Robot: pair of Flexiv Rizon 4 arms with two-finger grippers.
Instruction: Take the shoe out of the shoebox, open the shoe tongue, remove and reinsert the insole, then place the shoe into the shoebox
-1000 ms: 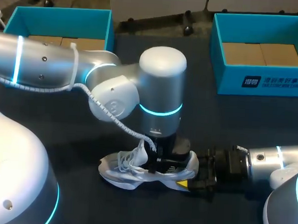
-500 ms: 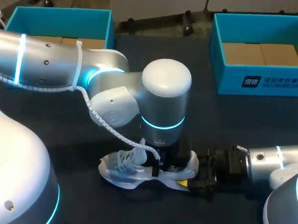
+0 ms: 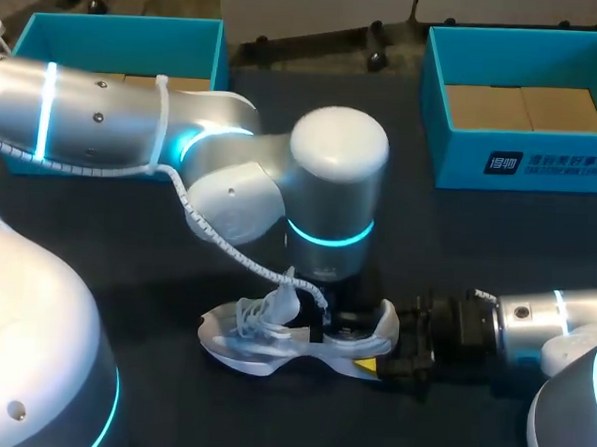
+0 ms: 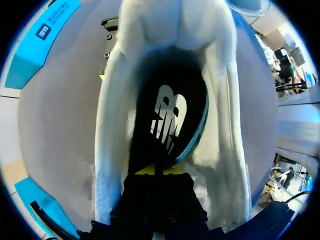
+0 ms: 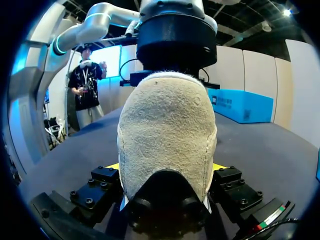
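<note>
In the head view the left arm's [image 3: 103, 123] wrist is above the middle of the shoe [image 3: 237, 340] and the left gripper [image 4: 159, 172] shows below it. From the right wrist, the heel hides the shoe's front and most of the right gripper's [image 5: 166, 172] jaws. From the left wrist, the insole's [image 4: 167, 115] nearest end lies under that gripper's black body.
</note>
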